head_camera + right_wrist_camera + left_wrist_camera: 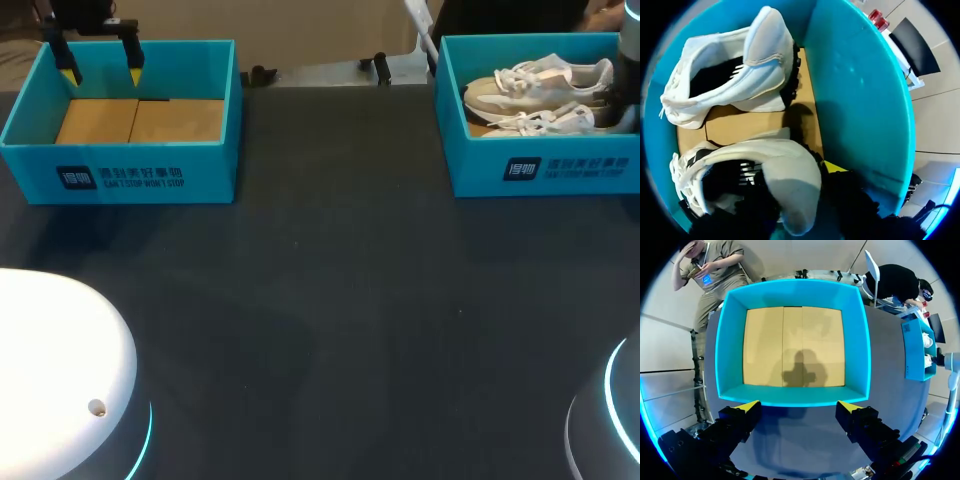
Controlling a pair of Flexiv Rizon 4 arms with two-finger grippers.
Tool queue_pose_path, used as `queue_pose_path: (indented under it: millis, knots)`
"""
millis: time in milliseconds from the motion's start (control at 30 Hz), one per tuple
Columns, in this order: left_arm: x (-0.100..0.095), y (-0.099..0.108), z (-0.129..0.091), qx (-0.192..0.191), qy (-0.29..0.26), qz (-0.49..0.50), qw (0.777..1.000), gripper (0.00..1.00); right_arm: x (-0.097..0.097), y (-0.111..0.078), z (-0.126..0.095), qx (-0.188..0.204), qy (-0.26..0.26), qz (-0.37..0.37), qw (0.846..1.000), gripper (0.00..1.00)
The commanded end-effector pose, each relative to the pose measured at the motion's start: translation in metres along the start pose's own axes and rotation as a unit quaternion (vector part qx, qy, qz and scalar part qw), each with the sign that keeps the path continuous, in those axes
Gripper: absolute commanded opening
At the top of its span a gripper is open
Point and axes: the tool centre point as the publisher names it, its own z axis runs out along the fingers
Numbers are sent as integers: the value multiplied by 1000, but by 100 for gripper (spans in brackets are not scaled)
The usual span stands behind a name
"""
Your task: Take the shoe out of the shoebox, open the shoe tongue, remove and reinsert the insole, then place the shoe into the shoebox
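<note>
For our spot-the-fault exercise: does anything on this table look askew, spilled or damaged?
Nothing stands out. Both white shoes sit inside the right shoebox; the left shoebox holds nothing and looks intact.

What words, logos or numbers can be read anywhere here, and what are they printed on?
On the left shoebox, front wall: a dark square logo and two lines of dark print, too small to read with certainty.
On the right shoebox, front wall: the same logo and two lines, blurred and unreadable.
On the shoes: no print that can be read.
No numbers or signs show anywhere else on the table.
</note>
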Motion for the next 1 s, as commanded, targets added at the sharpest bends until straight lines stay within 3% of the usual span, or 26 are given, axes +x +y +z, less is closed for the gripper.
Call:
queue_pose_path:
  millis: [33,467,1000]
  knots:
    - [0,0,0,0,0,0,1000,100,4,5,4,10,-3,0,1000,0]
    - [0,0,0,0,0,0,1000,100,-14,1,-32,-6,-14,31,999,0]
    - [0,0,0,0,0,0,1000,100,-32,9,-130,-37,-17,81,996,0]
